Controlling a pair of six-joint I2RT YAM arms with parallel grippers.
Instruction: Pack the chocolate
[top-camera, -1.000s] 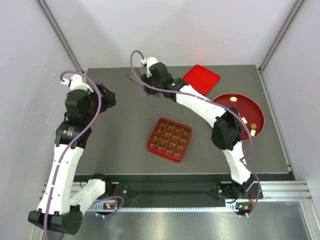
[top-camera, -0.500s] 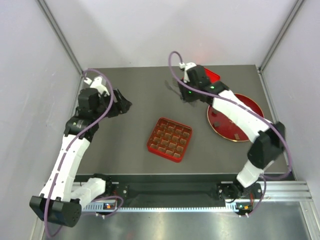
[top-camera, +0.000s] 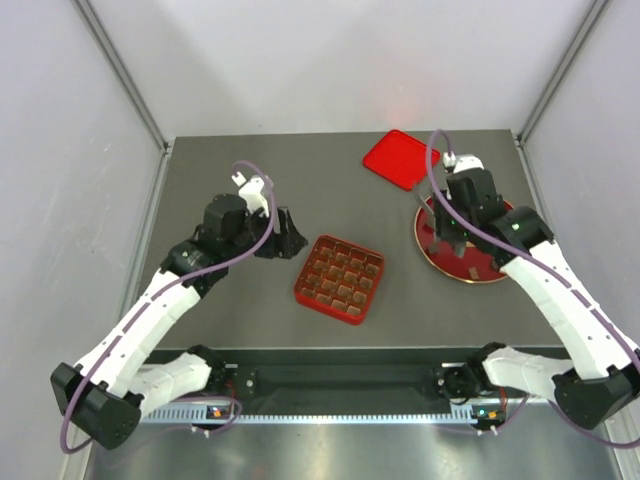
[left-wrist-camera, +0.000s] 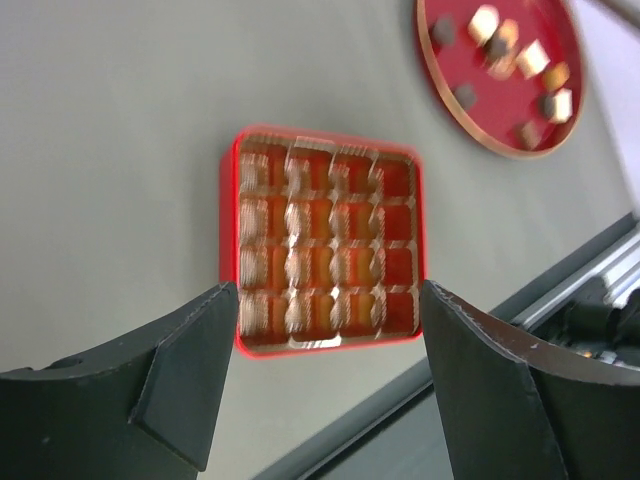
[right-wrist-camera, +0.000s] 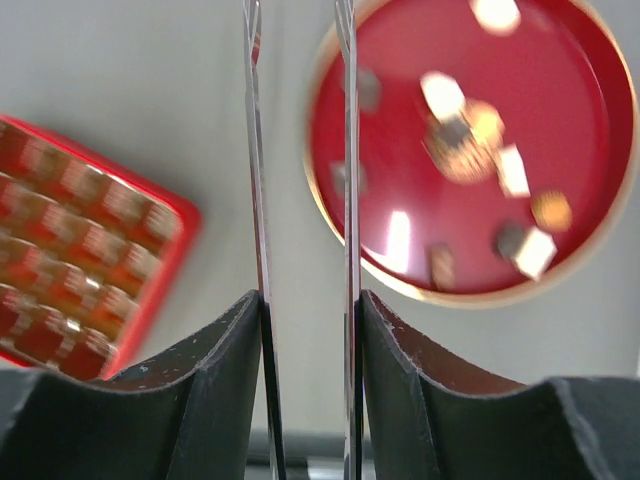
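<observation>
The chocolate (right-wrist-camera: 462, 130) is several small dark, tan and cream pieces on a round red plate (right-wrist-camera: 400, 190), also seen in the left wrist view (left-wrist-camera: 505, 55). The red gridded tray (top-camera: 340, 278) sits mid-table; its cells look bare, though the wrist views are blurred. My left gripper (top-camera: 287, 238) hangs open and empty just left of the tray (left-wrist-camera: 325, 255). My right gripper (top-camera: 440, 232) hovers over the plate's left edge (top-camera: 478, 268), its thin blade fingers (right-wrist-camera: 346, 150) a narrow gap apart with nothing between them.
A flat red square lid (top-camera: 400, 158) lies at the back, left of the plate. The tray's corner shows at the left of the right wrist view (right-wrist-camera: 80, 260). Metal rails run along the table's near edge (top-camera: 400, 385).
Both arms swung to the right. The left gripper came from the far left to beside the tray. The right gripper came from the back centre, past the lid, to over the plate.
</observation>
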